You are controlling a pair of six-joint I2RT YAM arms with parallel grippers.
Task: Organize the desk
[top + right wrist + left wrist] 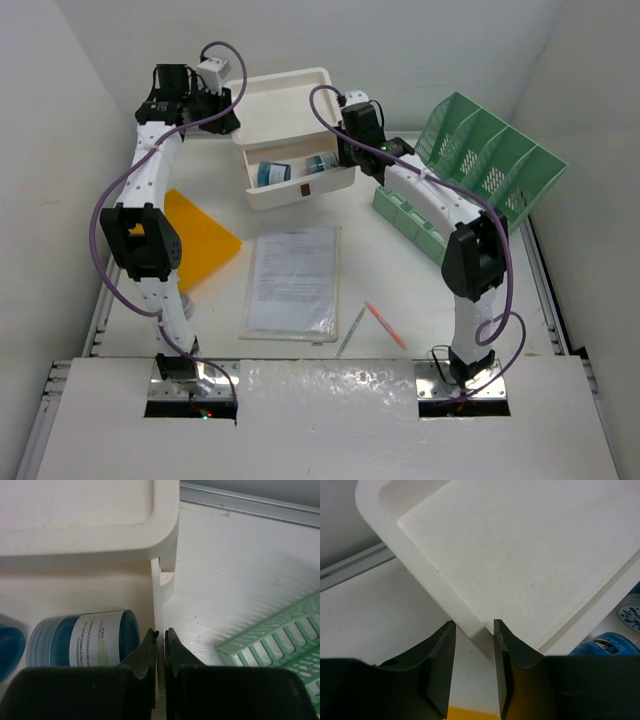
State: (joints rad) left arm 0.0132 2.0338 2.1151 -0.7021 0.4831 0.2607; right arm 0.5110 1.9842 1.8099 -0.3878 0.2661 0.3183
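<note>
Closest to us, the right gripper (160,639) is pressed together on the thin side wall of the drawer (156,590), which stands pulled out of the white box (285,100). A blue jar (85,642) lies on its side just inside.

We see the left gripper (474,630) partly closed, its fingers (440,670) either side of a left corner of the box. We cannot tell whether they touch it.

Everything rests on the desk (400,270), which fills the width and depth of the top view. We judge it stiff, heavy and fixed, nothing to take hold of. Its top looks smooth, so things should slide easily.

To us the box looks like light hard plastic, best braced at a corner while the drawer moves. Flat things will be harder: the orange sheet (205,235) and the sleeved paper (293,278) lie flush, and two pens (385,323) are thin. A green file rack (480,160) stands at the right.

Metal rails (100,310) edge the top, and plain white walls (400,40) close in on three sides.
</note>
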